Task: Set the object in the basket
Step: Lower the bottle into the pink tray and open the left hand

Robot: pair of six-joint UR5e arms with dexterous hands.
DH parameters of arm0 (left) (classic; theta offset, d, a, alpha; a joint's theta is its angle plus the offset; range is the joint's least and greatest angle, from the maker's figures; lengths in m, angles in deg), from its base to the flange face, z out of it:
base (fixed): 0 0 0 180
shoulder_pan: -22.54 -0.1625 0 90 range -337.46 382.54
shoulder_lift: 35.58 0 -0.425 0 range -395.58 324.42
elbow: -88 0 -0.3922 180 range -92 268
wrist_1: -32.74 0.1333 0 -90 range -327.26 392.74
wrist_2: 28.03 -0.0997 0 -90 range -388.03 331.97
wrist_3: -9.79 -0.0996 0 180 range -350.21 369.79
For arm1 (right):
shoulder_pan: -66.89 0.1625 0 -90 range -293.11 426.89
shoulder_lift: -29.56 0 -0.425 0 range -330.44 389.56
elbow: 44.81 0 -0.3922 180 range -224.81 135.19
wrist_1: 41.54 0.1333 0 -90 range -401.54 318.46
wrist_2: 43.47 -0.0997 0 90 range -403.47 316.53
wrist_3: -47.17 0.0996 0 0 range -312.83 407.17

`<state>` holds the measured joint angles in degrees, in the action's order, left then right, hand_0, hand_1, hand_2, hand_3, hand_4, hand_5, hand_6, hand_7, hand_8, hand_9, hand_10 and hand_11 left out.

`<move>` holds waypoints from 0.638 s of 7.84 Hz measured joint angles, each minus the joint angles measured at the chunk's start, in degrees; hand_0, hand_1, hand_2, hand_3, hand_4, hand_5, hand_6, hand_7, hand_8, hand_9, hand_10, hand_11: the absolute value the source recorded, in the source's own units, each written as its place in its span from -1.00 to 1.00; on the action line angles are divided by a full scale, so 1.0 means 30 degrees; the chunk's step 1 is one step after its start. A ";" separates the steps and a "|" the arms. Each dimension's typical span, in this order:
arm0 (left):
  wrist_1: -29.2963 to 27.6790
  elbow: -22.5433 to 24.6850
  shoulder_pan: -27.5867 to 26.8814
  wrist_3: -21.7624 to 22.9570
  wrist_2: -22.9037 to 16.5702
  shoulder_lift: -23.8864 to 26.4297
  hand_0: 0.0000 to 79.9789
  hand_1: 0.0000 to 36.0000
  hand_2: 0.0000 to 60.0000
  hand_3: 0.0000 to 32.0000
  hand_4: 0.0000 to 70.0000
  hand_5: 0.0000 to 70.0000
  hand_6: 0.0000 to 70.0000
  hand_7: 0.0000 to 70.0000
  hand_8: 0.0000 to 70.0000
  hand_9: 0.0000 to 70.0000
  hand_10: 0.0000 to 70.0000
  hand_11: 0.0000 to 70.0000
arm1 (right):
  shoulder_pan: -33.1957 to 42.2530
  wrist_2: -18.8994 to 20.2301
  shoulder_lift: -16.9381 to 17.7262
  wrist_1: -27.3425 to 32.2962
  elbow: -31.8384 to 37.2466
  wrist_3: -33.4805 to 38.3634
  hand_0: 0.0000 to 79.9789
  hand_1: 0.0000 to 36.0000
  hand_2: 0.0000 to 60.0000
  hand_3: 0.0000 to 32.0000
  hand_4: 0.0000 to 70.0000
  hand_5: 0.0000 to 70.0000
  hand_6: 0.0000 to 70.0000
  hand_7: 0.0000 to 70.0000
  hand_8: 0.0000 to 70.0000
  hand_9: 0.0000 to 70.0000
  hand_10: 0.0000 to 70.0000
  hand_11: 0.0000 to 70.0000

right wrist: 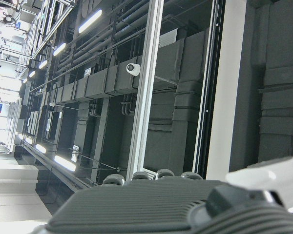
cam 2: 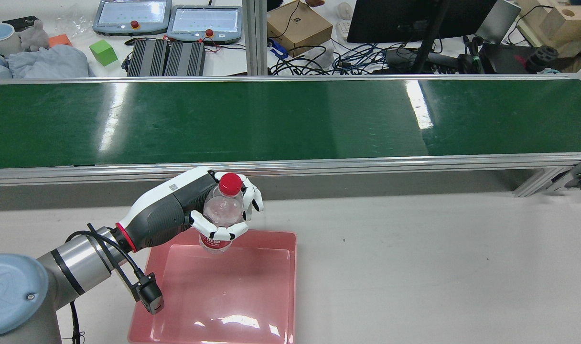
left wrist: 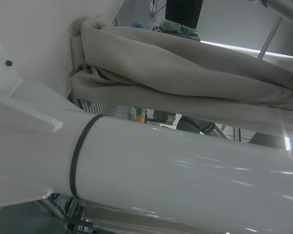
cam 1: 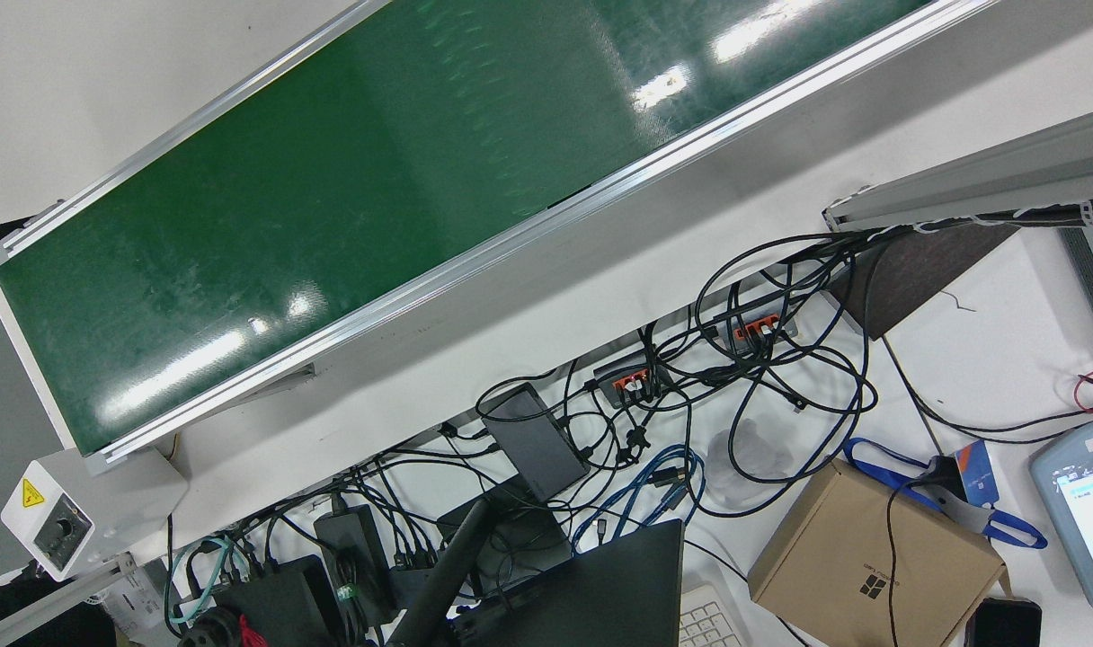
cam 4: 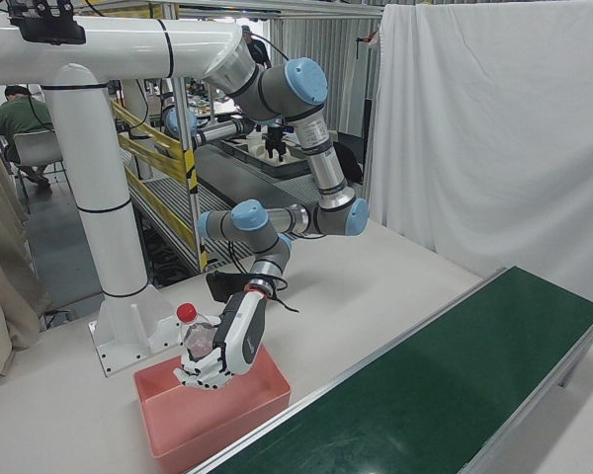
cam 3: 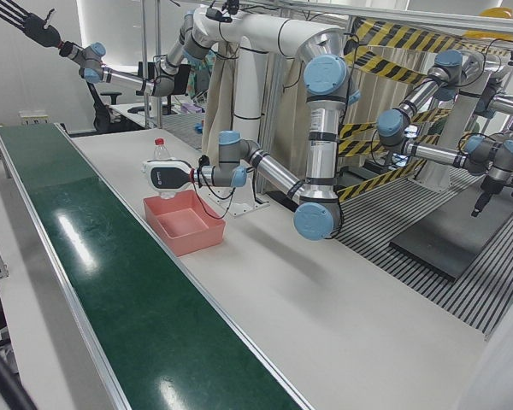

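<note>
A clear plastic bottle (cam 2: 222, 210) with a red cap and red label stands upright in my left hand (cam 2: 185, 205), which is shut around its body. The hand holds it just above the far edge of the pink basket (cam 2: 271, 291), which lies on the white table and holds nothing. The bottle (cam 4: 200, 336), left hand (cam 4: 232, 341) and basket (cam 4: 237, 420) also show in the right-front view. In the left-front view my right hand (cam 3: 21, 21) is raised high at the far end, fingers spread, holding nothing.
The long green conveyor belt (cam 2: 290, 119) runs across the table just beyond the basket, with metal rails on both sides. Behind it lie cables, a cardboard box (cam 2: 297, 28) and teach pendants. The white table (cam 2: 438, 267) spreads to the right of the basket.
</note>
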<state>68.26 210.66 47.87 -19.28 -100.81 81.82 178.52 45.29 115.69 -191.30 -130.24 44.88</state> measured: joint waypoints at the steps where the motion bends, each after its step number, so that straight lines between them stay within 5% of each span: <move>1: -0.0078 -0.0003 -0.0497 -0.0312 0.0437 -0.0368 0.36 -0.16 -0.62 -1.00 -0.06 0.17 -0.32 -0.14 -0.16 0.05 -0.21 0.17 | 0.0000 0.0000 0.0000 0.0000 0.0000 -0.0001 -1.00 -1.00 -1.00 -1.00 -1.00 -1.00 -1.00 -1.00 -1.00 -1.00 -1.00 -1.00; 3: -0.1235 -0.0033 -0.1130 -0.0540 0.0735 -0.1577 0.20 -0.59 -1.00 -1.00 -0.52 -0.11 -0.71 -0.60 -0.57 -0.49 -0.48 -0.22 | -0.0001 0.0000 0.0001 0.0000 0.0000 -0.0001 -1.00 -1.00 -1.00 -1.00 -1.00 -1.00 -1.00 -1.00 -1.00 -1.00 -1.00 -1.00; 5: -0.2803 -0.0023 -0.1293 -0.0509 0.0774 -0.2898 0.20 -0.81 -1.00 -1.00 -0.58 -0.16 -0.83 -0.84 -0.72 -0.73 -0.60 -0.40 | -0.0001 0.0000 0.0001 0.0000 0.0000 -0.0001 -1.00 -1.00 -1.00 -1.00 -1.00 -1.00 -1.00 -1.00 -1.00 -1.00 -1.00 -1.00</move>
<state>59.85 210.59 44.00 -20.81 -98.49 73.13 178.51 45.30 115.69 -191.30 -130.24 44.88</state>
